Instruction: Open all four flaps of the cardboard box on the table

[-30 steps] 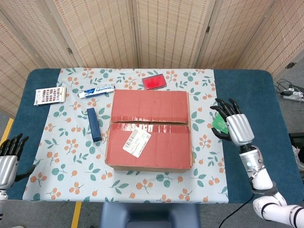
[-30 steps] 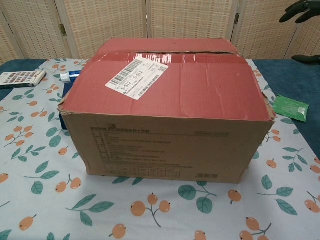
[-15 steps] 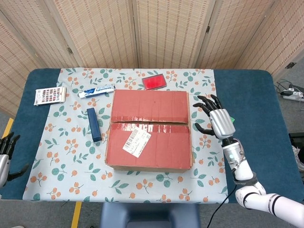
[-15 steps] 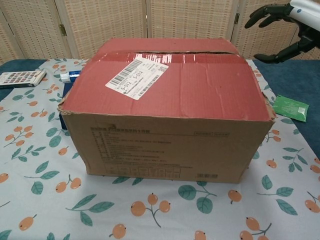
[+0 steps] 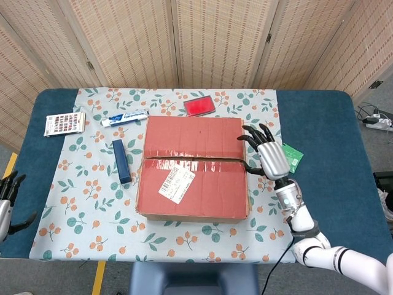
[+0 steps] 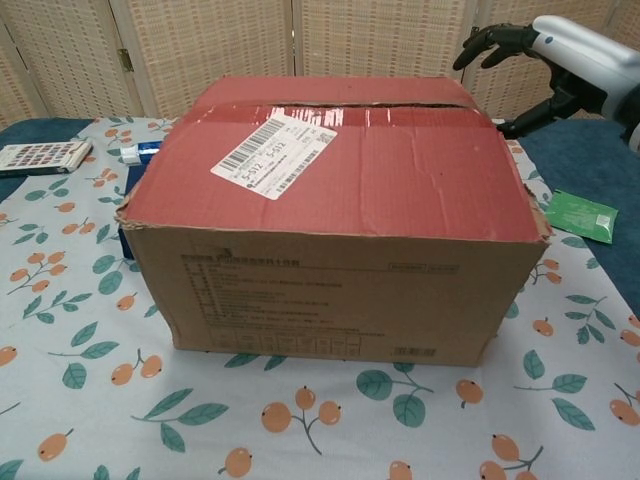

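Head view crops the left hand (image 5: 6,200); right hand (image 5: 268,157) spread beside the box (image 5: 193,172).

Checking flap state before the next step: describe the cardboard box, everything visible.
The cardboard box sits mid-table on the floral cloth, brown sides, top flaps covered in red. Both top flaps lie shut, meeting at a glossy taped centre seam. A white barcode label sits on the near flap. Printed text marks the front wall. The right hand hovers open at its right edge; contact unclear.
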Available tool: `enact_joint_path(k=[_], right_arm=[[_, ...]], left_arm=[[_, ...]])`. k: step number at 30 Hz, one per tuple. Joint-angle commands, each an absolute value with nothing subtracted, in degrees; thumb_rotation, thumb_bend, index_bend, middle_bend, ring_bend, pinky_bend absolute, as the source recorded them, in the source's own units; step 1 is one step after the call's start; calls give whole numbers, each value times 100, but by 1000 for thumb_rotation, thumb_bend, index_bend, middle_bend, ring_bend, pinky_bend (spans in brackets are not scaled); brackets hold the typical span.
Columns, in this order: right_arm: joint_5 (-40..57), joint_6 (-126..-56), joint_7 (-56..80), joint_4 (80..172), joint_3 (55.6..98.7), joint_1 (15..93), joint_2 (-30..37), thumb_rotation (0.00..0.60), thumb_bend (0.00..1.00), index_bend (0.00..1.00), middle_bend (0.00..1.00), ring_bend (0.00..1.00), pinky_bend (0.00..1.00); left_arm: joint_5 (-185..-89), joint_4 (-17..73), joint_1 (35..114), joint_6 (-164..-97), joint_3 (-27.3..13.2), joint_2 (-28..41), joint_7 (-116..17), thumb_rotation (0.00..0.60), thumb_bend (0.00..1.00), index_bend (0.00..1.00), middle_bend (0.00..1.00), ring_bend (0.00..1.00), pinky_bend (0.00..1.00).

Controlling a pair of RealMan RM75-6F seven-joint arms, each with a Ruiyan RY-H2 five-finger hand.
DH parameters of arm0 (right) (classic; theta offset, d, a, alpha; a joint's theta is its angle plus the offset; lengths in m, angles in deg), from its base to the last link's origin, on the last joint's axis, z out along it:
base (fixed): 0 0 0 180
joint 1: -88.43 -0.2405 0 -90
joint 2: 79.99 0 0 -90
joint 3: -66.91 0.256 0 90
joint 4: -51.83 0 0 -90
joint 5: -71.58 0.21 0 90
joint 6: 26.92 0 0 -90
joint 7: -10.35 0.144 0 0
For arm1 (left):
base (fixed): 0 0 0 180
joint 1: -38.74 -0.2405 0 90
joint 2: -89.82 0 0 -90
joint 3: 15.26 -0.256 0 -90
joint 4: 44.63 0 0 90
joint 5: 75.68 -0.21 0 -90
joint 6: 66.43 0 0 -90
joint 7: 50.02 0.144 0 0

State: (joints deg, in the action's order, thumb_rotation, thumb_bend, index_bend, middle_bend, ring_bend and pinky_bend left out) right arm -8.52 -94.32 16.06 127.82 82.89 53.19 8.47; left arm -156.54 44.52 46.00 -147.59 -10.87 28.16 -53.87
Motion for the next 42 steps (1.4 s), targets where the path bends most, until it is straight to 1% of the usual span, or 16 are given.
enact_joint_path(k=[1,14,19,24,32,38,42], right_arm=[[-832,-9421,1564,12694,8324,5232,947,600,346,267,140,183,2],[-536,-9468,1458,12519,8681,4979,1032,600,345,266,140,183,2],[-335,-9414,1442,12442,8961,4803,959,600,346,267,141,182,2],[-22,-9219,1349,12371,9268,4556,893,600,346,266,141,182,1],[627,-8651,1221,11644,9722,3892,1116,600,345,266,137,182,1],[1056,-8236,1318,10761,9998,3397,1340,600,346,266,129,182,2],[1311,-7906,1462,9999,10157,3030,1523,600,345,265,127,181,2]], left_arm=[[-15674,4463,4599,-14769,-1095,2814,-5371,600,338,0,0,0,0],[-15736,4486,4536,-14864,-1128,2825,-5376,600,341,0,0,0,0],[-15723,4488,4532,-14851,-1126,2834,-5400,600,342,0,0,0,0],[-15687,4465,4568,-14746,-1127,2836,-5429,600,342,0,0,0,0],[-15498,4402,4593,-14582,-1064,2936,-5701,600,342,0,0,0,0],[-15406,4357,4659,-14282,-1069,3043,-6079,600,342,0,0,0,0],[-15300,4302,4662,-14273,-1019,3027,-6056,600,342,0,0,0,0]])
